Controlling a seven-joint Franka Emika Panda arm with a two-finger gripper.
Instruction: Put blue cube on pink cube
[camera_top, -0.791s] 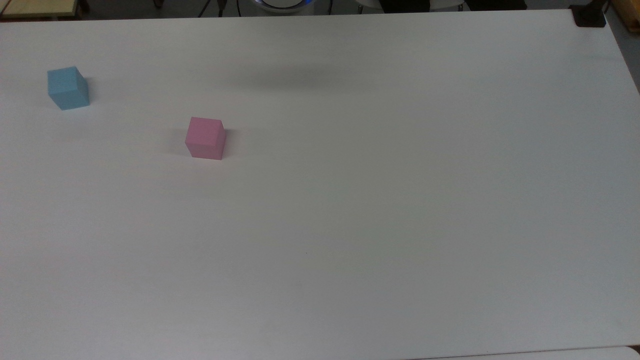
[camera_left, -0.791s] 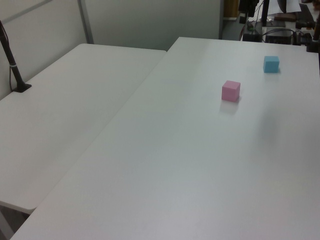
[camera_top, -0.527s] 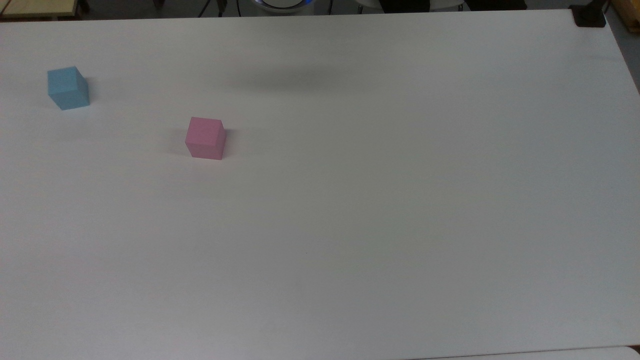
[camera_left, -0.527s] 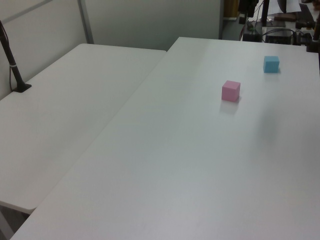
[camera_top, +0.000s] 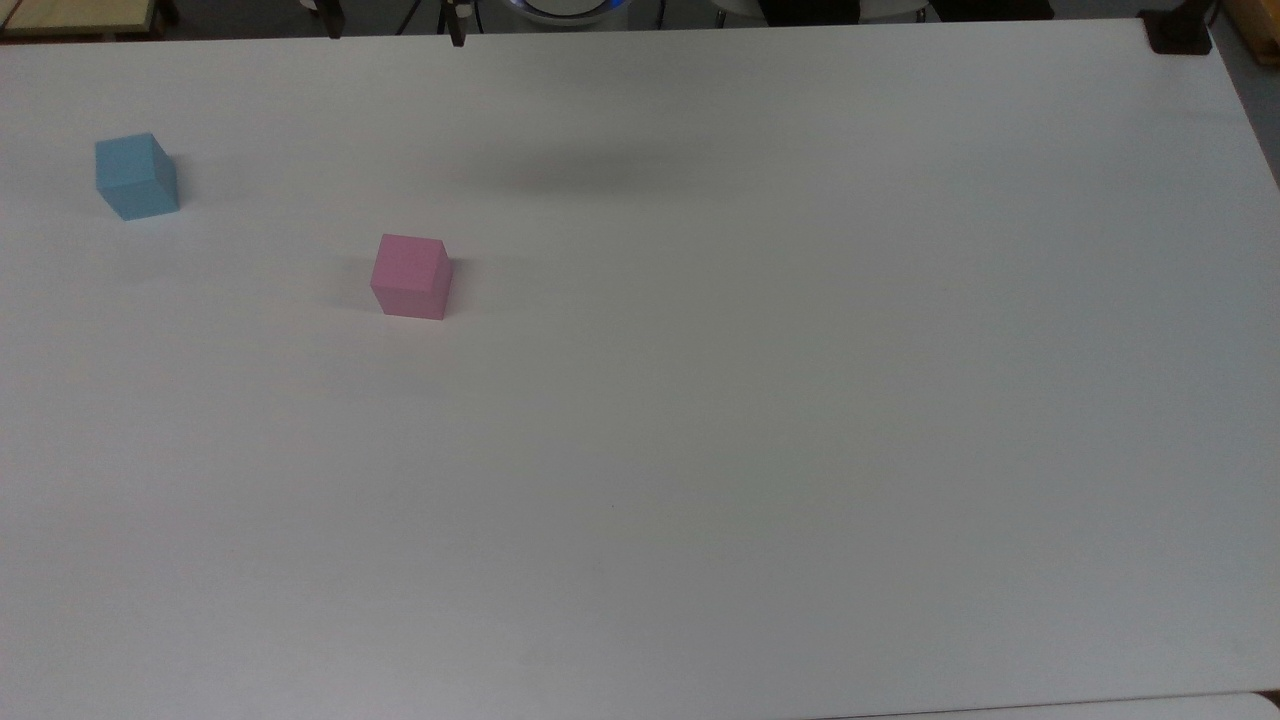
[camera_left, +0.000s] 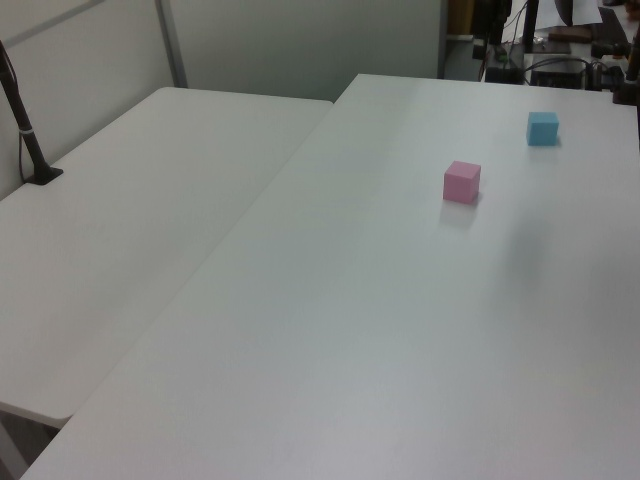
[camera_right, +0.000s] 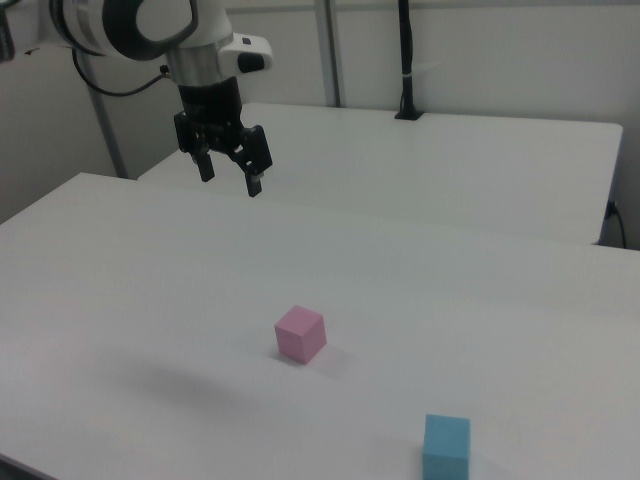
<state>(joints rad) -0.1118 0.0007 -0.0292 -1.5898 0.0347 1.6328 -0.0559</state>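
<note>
— Gripper (camera_right: 231, 176)?
— Hanging high over the white table (camera_right: 120, 290), fingers (camera_right: 255, 183) spread apart, nothing between them. Up and toward the right view's left from both cubes, touching neither.

— Blue cube (camera_top: 136, 177)?
— Sitting flat on the table, near the top view's left edge; nearest the camera in the right view.

— Pink cube (camera_top: 410, 277)?
— Also flat on the table, well apart from the blue cube, toward the top view's right and lower. Top face bare.

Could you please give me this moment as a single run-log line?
tool: open, empty, high above table | small sky-blue matte cube: on white table, untouched | small pastel pink matte cube: on table, apart | stacking: not started
</note>
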